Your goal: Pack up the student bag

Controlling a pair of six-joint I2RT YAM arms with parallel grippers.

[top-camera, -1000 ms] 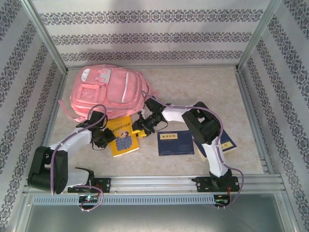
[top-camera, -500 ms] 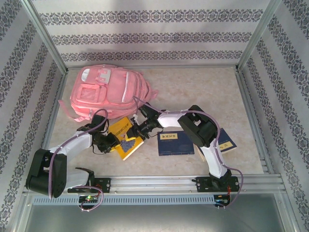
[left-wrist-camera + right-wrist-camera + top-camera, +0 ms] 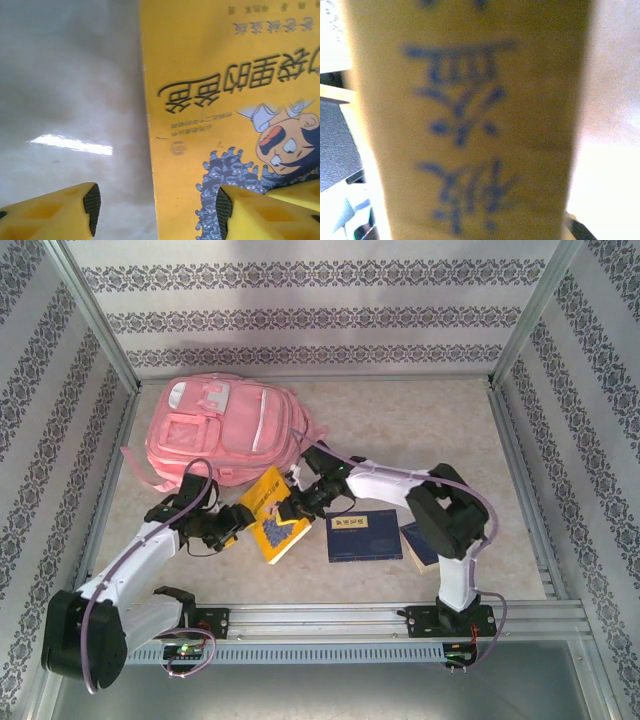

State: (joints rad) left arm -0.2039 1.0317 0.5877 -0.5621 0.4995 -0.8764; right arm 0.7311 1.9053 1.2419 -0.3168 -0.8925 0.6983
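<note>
The pink backpack (image 3: 215,430) is lying flat, front up, at the table's (image 3: 420,430) far left, just behind both grippers.

The left arm is reaching forward low with its elbow bent. The left gripper (image 3: 240,520) is spread, its jaws straddling the left edge of the yellow book (image 3: 278,518) without clamping it. The backpack is looking light, soft and limp, likely to sag or slide, so the rim of its zip mouth or its top handle seems the best hold. The right gripper (image 3: 297,505) is apparently pinching the tilted book's spine side. The right arm is stretching leftward, with a blue book (image 3: 364,535) lying beside its forearm.
</note>
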